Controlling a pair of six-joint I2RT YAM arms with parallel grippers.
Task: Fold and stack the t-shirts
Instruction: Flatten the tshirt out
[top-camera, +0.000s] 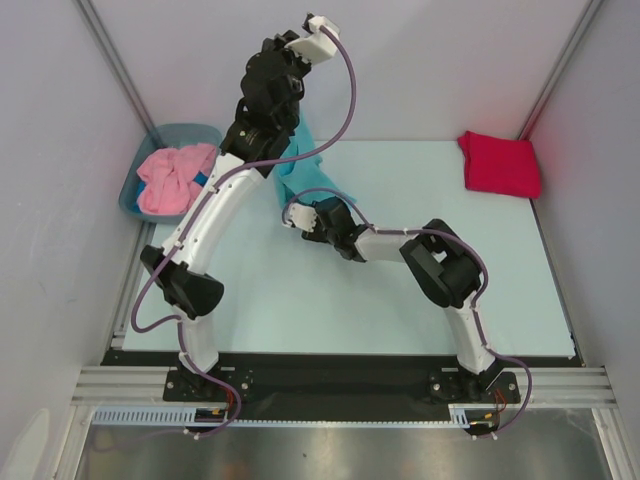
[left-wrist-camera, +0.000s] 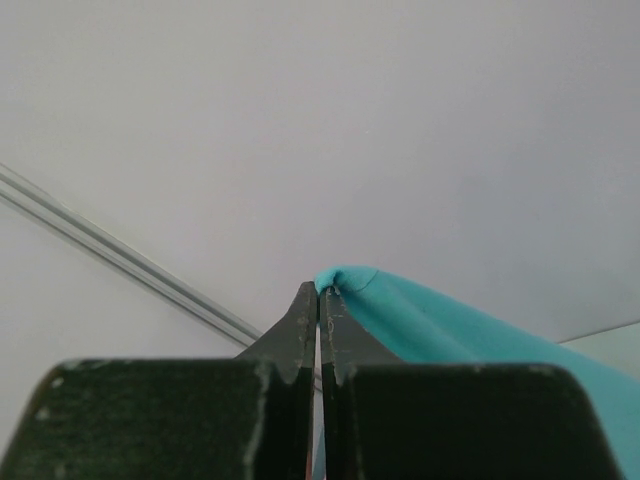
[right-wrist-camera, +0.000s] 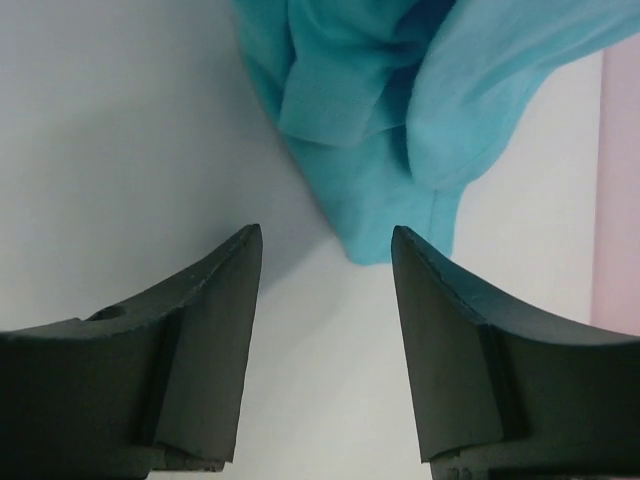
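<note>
While left fingers (left-wrist-camera: 303, 330) pinch its edge, turquoise t-shirt (right-wrist-camera: 360, 120) hangs bunched, right fingers (right-wrist-camera: 225, 290) apart near its tip

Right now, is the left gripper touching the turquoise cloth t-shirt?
Touching. The left wrist view shows the left gripper shut, its fingertips pinching a fold of the turquoise cloth t-shirt.

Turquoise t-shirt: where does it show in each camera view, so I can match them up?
Top external: the turquoise t-shirt hangs at centre-back, just beyond the right hand.
Left wrist: lower right, its edge pinched in the shut left hand.
Right wrist: top centre, its low end just ahead of the open right hand.
Shared landmark: the pale table under the shirt, only a sliver in the left wrist view.
</note>
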